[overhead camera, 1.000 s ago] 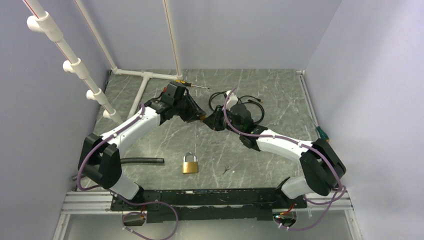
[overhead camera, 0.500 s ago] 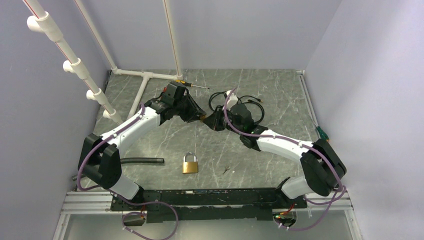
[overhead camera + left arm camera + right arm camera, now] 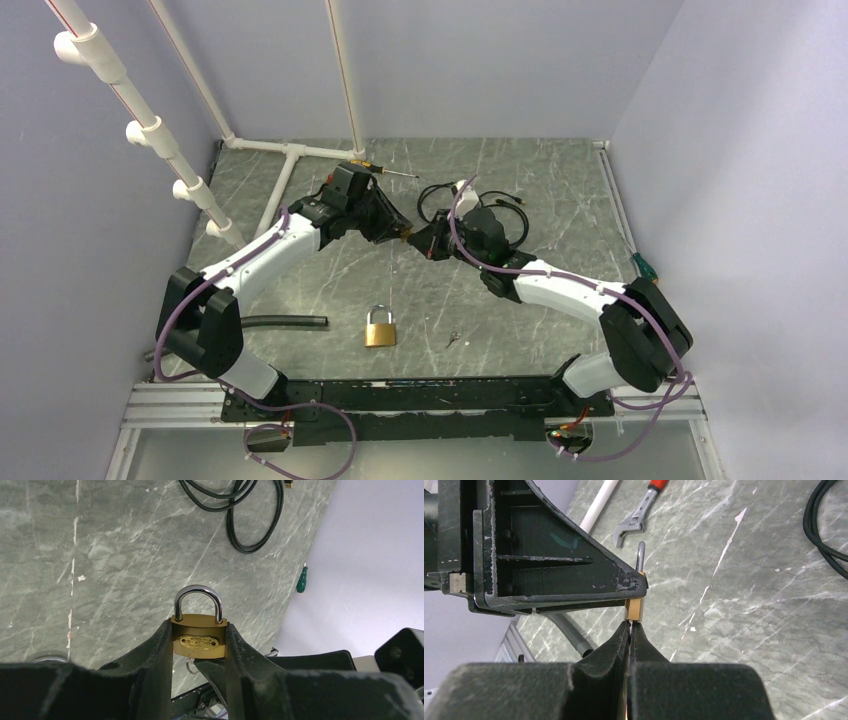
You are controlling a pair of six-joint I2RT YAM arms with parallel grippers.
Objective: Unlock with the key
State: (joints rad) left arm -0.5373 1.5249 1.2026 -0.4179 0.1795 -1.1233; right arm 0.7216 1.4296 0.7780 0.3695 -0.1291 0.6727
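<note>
We hold the gold metal padlock point(image 3: 199, 640) up in the air, above the grey stone table point(image 3: 560, 200). The left gripper point(image 3: 199, 626) squeezes it by its two sides. The lock's shiny silver loop point(image 3: 198, 591) has both ends pushed down into the gold body, so we think the lock is not open yet.

The right gripper point(image 3: 629, 626) is right under the lock, with its jaws pressed tight together. A small silver bit point(image 3: 191, 666) hangs below the lock. We think it is the key, but we cannot see if the right jaws pinch it. What is left is turning the key and popping the loop up.

The lock has a little oval name plate point(image 3: 198, 642). Its letters are too tiny to read.
</note>
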